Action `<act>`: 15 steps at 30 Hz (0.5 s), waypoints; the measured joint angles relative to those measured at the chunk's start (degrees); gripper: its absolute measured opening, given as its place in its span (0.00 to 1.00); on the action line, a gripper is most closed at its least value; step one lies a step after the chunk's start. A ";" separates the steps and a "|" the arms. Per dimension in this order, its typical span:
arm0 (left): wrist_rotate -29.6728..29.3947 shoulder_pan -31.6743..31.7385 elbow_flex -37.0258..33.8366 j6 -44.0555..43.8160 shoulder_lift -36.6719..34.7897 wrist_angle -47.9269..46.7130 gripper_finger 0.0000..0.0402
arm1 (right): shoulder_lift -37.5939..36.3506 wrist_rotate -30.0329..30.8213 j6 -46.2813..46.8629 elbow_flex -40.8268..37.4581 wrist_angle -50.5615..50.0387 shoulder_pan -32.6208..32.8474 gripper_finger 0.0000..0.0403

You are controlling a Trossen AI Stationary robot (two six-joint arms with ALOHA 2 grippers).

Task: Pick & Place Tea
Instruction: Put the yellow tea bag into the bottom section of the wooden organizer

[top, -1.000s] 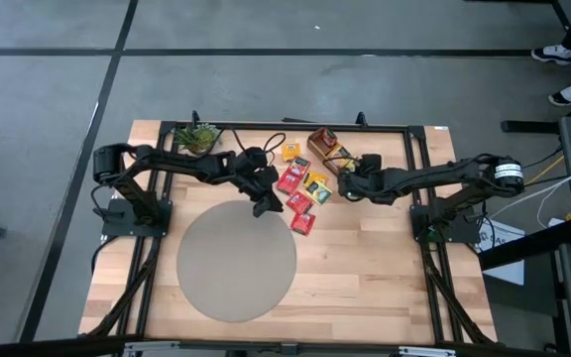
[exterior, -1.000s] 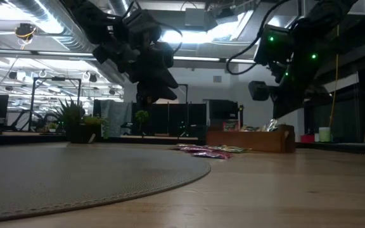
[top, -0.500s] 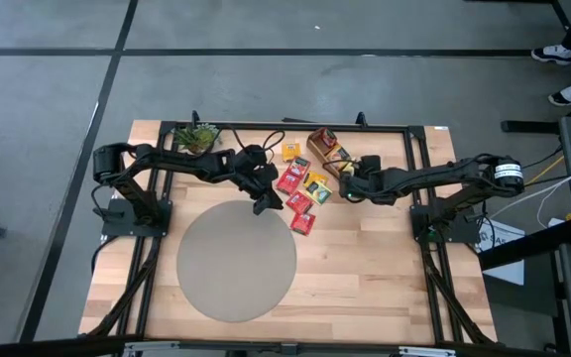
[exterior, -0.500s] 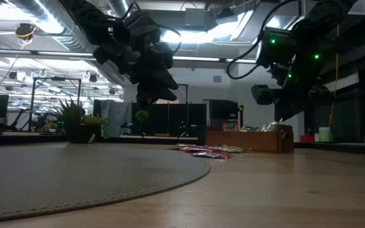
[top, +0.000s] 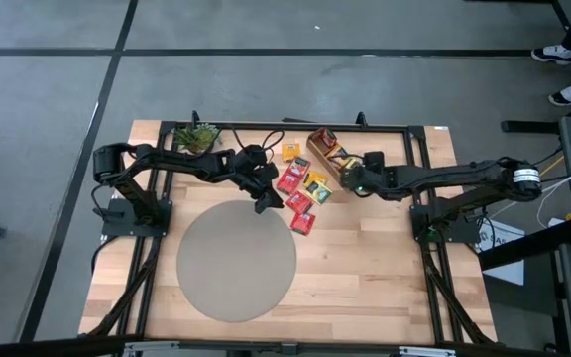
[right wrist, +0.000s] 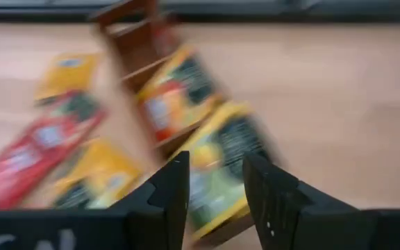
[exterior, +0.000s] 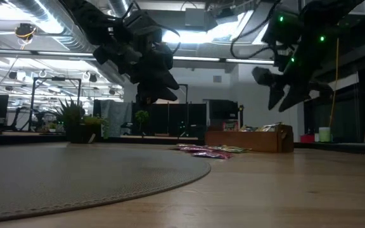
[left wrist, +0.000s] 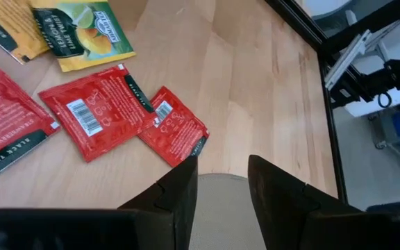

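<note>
The right end effector (top: 350, 181) is held released over the wooden tray (top: 327, 152); the left end effector (left wrist: 221, 184) is parted, empty, near red sachets (left wrist: 123, 114).

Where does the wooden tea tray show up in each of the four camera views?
High view: wooden tray at the table's far edge, right of the loose tea sachets.
Low view: long brown box right of centre, behind the sachets.
Left wrist view: not in it.
Right wrist view: blurred, running through the middle, sachets inside.
Shared landmark: the loose sachets beside the tray; all four views show some.
</note>
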 joint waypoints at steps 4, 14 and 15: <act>-3.25 -0.04 -0.05 -2.05 0.00 1.39 0.31 | -1.19 -10.65 -6.38 0.00 11.18 1.24 0.33; -6.66 0.71 0.90 -11.29 6.86 11.93 0.31 | 3.16 -18.31 -5.47 0.09 23.16 3.95 0.24; -6.64 0.85 1.40 -12.15 8.01 11.76 0.31 | 3.86 -19.63 -5.50 0.08 23.65 3.94 0.22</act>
